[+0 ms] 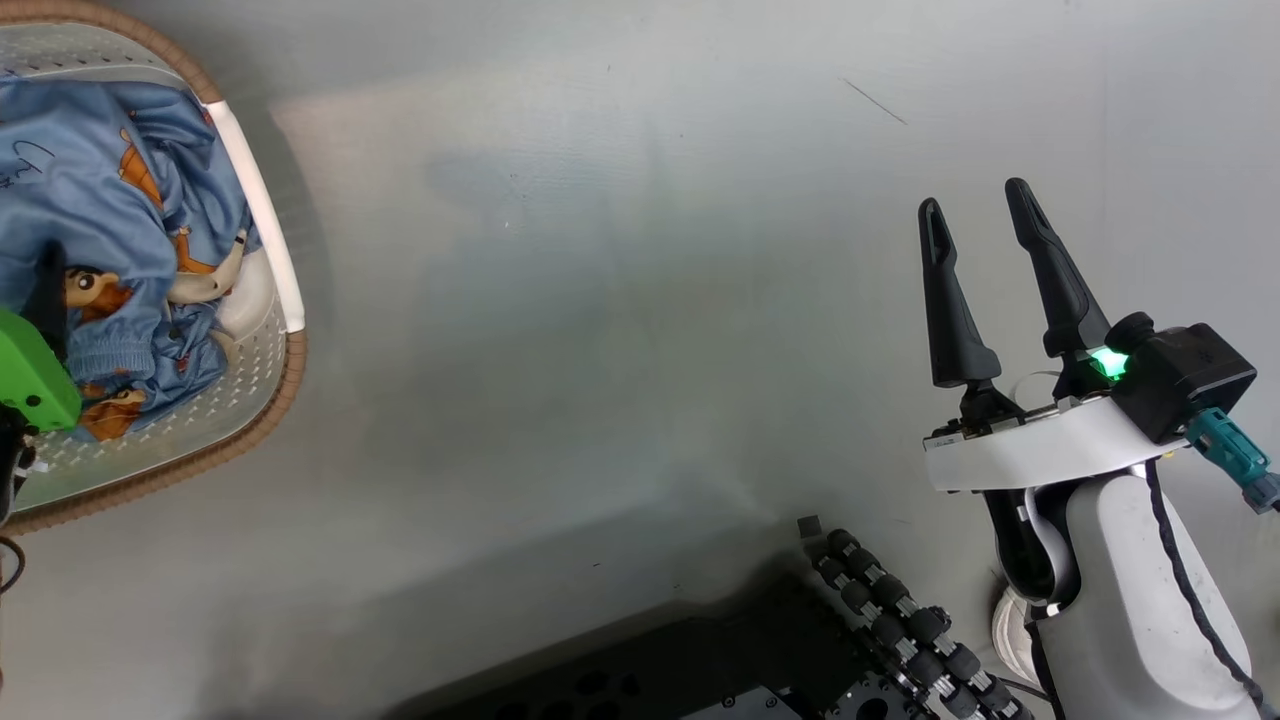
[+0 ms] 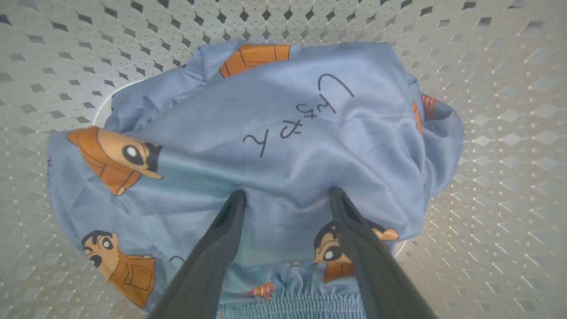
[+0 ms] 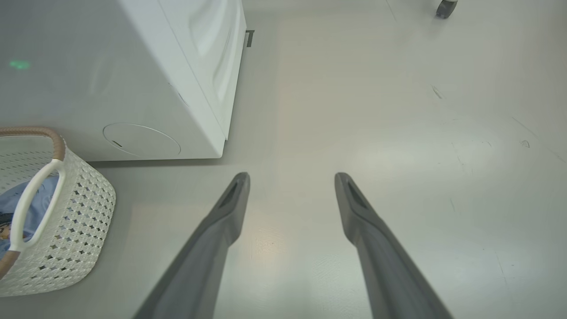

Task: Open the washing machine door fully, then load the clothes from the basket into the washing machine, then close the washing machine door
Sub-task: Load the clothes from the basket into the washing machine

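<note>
Left wrist view, nearest: your left claw point(image 2: 287, 192) is spread wide, with both fingertips down on the clothes point(image 2: 288, 133). Blue cloth is bunched between them and is not pinched. The perforated wall of the basket point(image 2: 509, 133) rings the pile on all sides, so side room is tight.

Head view adds the layout. The basket sits at the far left on the floor point(image 1: 600, 350), its white handle and brown rim facing the middle, and your green left wrist is over the pile. Your right claw point(image 1: 975, 195) is wide too and holds nothing. It hangs over bare floor, well apart from the basket. The robot's dark base point(image 1: 700, 670) lies at the bottom edge, beside the right arm.

Right wrist view, farther out: the washing machine point(image 3: 133, 88) stands just beyond the basket, with the basket's rim overlapping the machine's front in this view. Open floor runs to the right of its corner. A small castor point(image 3: 445, 8) sits far off at the top edge.
</note>
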Controlling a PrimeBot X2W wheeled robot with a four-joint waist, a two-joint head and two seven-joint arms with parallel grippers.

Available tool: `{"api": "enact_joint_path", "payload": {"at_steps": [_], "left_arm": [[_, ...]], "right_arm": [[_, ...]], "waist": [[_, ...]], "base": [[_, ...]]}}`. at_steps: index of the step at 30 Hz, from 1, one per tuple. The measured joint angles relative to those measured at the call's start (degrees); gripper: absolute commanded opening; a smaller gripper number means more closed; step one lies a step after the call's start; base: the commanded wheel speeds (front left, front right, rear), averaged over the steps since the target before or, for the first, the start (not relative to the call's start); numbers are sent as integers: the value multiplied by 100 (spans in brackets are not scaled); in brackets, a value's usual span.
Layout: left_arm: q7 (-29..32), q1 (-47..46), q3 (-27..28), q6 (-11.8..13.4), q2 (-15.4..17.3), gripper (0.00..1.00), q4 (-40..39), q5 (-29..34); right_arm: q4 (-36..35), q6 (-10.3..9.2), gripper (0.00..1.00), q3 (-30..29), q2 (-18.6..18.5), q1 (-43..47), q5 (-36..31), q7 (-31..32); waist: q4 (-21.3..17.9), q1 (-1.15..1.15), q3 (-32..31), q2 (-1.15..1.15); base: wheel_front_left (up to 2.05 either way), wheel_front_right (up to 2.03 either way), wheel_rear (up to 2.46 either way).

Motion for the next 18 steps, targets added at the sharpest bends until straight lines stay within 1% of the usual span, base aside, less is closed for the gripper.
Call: {"api": "enact_joint_path", "payload": {"at_steps": [11,16,17,18], "left_arm": [[87,-389,-11,0,76,100,312,10],[76,-449,-98,0,98,100,448,160],[75,-473,-125,0,100,97,477,189],[67,-504,-151,0,102,82,505,207]], "right_arm": [[-2,0,100,48,2,-4,0,0],[-2,0,100,47,2,-8,1,0],[-2,0,100,47,3,-8,0,0],[-3,0,100,46,2,-8,0,0]], "waist": [[-115,0,246,0],[-170,0,295,0],[-177,0,300,0],[-182,0,305,0]], "base": [[0,0,0],[0,0,0],[0,0,0],[0,0,0]]}}
